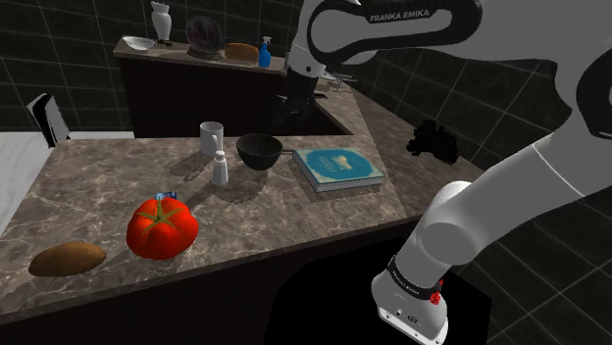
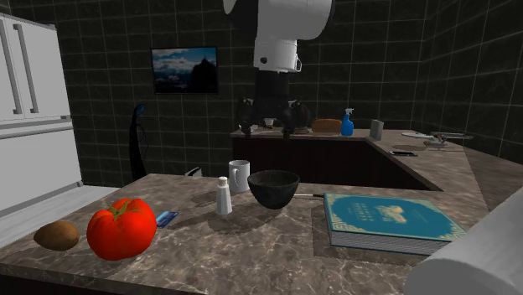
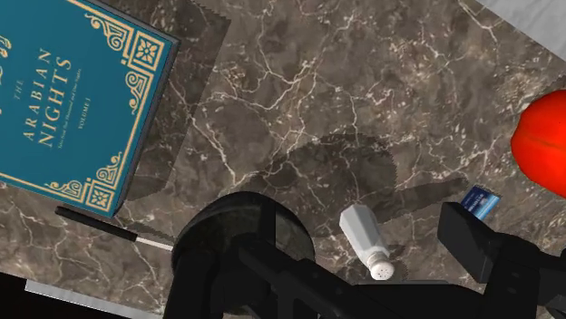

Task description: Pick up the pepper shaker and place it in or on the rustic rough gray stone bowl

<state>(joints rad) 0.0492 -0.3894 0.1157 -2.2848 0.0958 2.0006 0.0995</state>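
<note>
Shoulder view: the white pepper shaker is seen upright on the marble counter, just beside the dark bowl, on the shoulder view's left of it; the gripper is held well above both.
Second exterior view: the gripper is hung high over the bowl.
Wrist view: the fingers are spread, nothing grasped; the pepper shaker is framed between them, untouched.

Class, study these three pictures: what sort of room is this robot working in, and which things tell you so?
Most likely a home kitchen. A white refrigerator stands by dark tiled walls, and the marble-patterned counter carries a shaker, a mug and a dark bowl.
</note>
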